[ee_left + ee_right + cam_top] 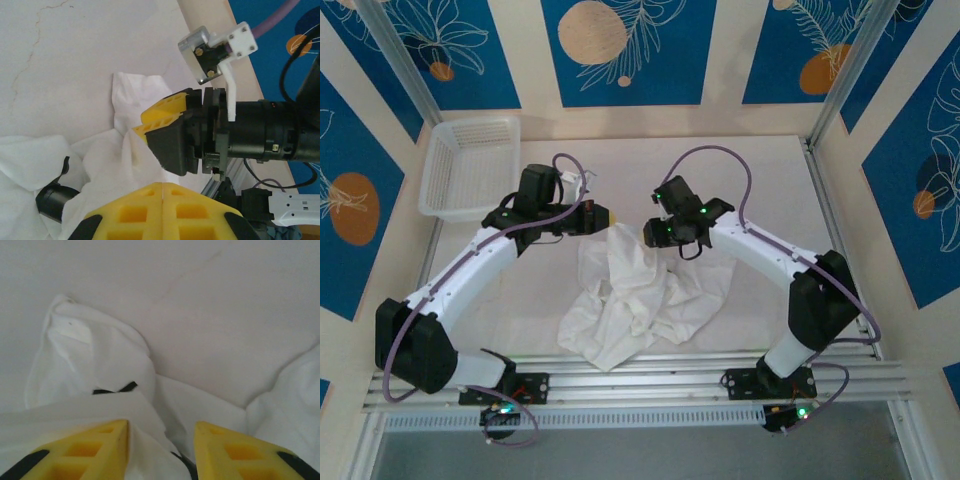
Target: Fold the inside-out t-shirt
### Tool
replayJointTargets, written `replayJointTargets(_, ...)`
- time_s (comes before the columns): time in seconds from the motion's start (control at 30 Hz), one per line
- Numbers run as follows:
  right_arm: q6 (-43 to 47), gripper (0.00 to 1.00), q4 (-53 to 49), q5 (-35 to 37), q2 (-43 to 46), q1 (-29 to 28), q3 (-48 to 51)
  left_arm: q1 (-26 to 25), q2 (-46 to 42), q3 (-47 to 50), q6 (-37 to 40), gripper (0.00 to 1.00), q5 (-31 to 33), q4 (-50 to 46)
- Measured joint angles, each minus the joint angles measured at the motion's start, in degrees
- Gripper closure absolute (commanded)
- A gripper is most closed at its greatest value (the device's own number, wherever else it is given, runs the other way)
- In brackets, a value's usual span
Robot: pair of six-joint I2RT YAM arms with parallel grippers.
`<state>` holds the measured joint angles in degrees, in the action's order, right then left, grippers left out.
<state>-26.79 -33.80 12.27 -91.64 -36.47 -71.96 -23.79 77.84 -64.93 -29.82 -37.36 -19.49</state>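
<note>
The left tool [162, 186] has its yellow fingers pressed together; I cannot tell whether cloth is pinched between them. The right tool [161, 430] has its fingers apart, with white cloth bunched over one. Both hang right of the basket [470, 168], the right tool farther off. The inside-out t-shirt [640, 295] lies crumpled on the surface [760, 170], right of the basket and nearer the arm bases.
</note>
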Motion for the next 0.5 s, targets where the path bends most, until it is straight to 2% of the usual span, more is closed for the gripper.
replayJointTargets(0.37,-0.61,0.79,-2.49,-3.61,3.61,6.12,5.11,0.0,-0.07,-0.17,0.2,1.0,0.13,-0.39)
replayJointTargets(0.43,-0.5,0.78,-2.82,-4.42,4.0,8.39,6.95,0.0,-0.07,-0.22,0.26,1.0,0.13,-0.55)
replayJointTargets(0.5,0.0,0.71,-2.93,-5.73,4.96,10.08,8.44,0.0,-0.07,-0.22,0.35,1.0,0.11,-0.85)
